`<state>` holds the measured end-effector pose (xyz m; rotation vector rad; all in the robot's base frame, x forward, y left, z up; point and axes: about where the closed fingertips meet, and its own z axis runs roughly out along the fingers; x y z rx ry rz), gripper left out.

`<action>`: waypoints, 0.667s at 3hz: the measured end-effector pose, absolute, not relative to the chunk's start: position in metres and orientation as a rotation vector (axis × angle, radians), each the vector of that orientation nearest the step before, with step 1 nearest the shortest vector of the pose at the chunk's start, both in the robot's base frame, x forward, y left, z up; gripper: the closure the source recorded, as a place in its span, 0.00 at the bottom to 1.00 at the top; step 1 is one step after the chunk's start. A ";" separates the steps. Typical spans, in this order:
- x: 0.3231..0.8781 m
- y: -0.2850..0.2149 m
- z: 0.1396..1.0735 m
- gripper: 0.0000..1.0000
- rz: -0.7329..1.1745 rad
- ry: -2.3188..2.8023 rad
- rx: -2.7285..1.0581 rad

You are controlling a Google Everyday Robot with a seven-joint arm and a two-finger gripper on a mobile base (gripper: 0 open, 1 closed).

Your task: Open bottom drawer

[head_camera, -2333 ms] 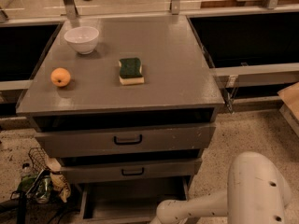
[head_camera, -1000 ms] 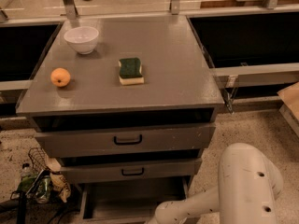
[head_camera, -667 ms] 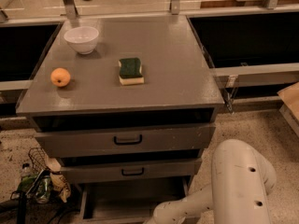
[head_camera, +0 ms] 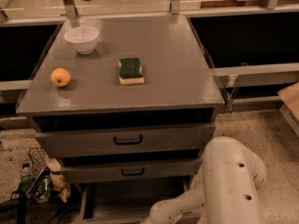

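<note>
The bottom drawer (head_camera: 135, 195) of the grey cabinet stands pulled out. Its bare inside shows below the mid-sized drawer (head_camera: 132, 171), while its front and handle are cut off by the lower edge of the view. My white arm (head_camera: 229, 181) bends at the cabinet's lower right. Its forearm (head_camera: 163, 211) reaches down and left across the drawer's front corner. The gripper lies below the frame, out of view.
On the cabinet top (head_camera: 168, 50) sit a white bowl (head_camera: 81, 39), an orange (head_camera: 60, 77) and a green-and-yellow sponge (head_camera: 130, 70). The tall drawer (head_camera: 127, 140) is shut. A wire basket with clutter (head_camera: 37, 185) lies on the floor at left, and a cardboard box (head_camera: 289, 101) sits at right.
My arm's white elbow has swung left, closer to the cabinet. The bottom drawer stands out about as far as before.
</note>
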<state>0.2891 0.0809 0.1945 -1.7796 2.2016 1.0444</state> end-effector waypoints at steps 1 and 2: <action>0.289 0.081 0.194 0.00 1.045 2.202 -1.780; 0.275 0.086 0.174 0.00 1.103 2.220 -1.811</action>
